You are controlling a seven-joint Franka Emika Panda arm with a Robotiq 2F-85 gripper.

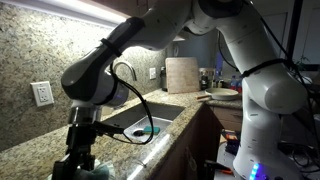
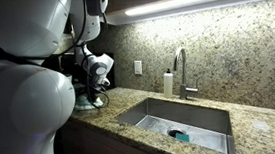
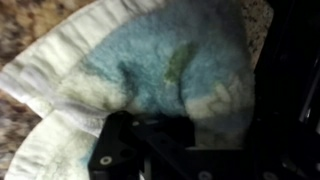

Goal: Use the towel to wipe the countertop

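Observation:
The towel (image 3: 150,60), teal-green in the middle with pale quilted edges, fills most of the wrist view, bunched up on the speckled granite countertop (image 3: 18,28). My gripper (image 3: 190,128) comes in dark from the bottom of that view and is shut on the towel's fabric. In both exterior views the gripper (image 1: 80,148) (image 2: 89,89) points down at the countertop (image 1: 35,148) (image 2: 129,100), at the end away from the sink. A pale bit of towel (image 2: 86,105) shows under it.
A steel sink (image 1: 150,118) (image 2: 181,116) is set into the counter, with a small teal sponge-like object (image 2: 180,135) inside. A faucet (image 2: 184,71) and soap bottle (image 2: 168,82) stand behind it. A cutting board (image 1: 182,75) leans at the far end. Wall outlets (image 1: 42,93) (image 2: 138,67).

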